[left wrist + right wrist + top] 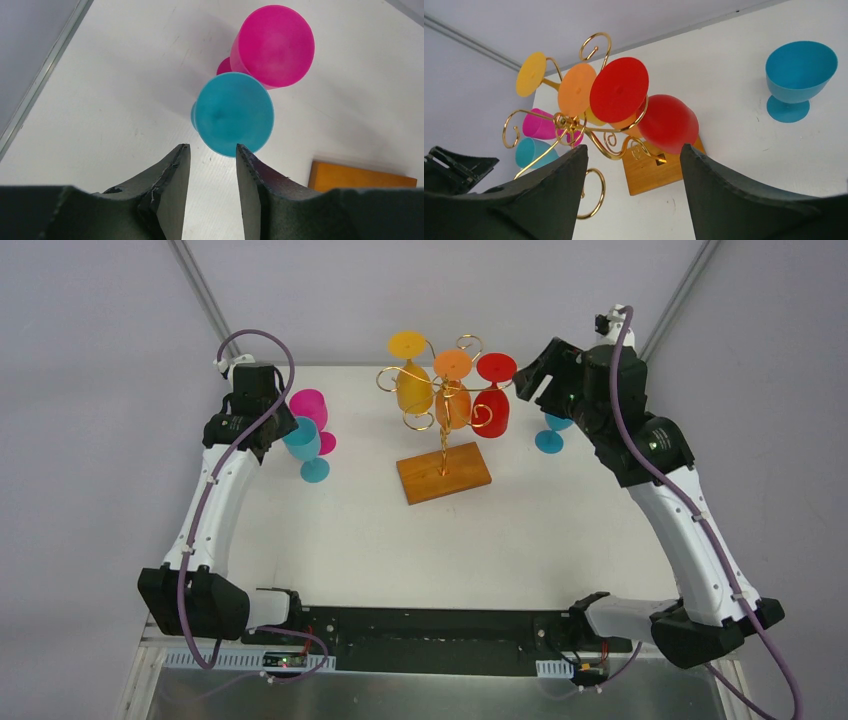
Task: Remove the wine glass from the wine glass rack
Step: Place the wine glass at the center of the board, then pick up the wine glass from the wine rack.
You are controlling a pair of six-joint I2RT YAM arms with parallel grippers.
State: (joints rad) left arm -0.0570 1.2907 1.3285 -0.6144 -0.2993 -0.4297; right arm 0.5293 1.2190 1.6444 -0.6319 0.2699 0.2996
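The wine glass rack (pixel 443 472), gold wire on a wooden base, stands mid-table with a yellow (pixel 413 388), an orange (pixel 453 400) and a red wine glass (pixel 492 405) hanging upside down from it. In the right wrist view the red wine glass (pixel 669 122) hangs just beyond my right gripper (pixel 634 147), which is open and empty and stands to the right of the rack (pixel 574 125). My left gripper (pixel 213 147) is open, with nothing between its fingers. Just past its tips a teal glass (pixel 234 112) stands on the table.
A pink glass (pixel 272 45) stands right behind the teal glass (pixel 300 437) at the back left. Another blue glass (pixel 550 430) stands on the table at the right, under my right arm. The table's back edge and the grey walls are close behind.
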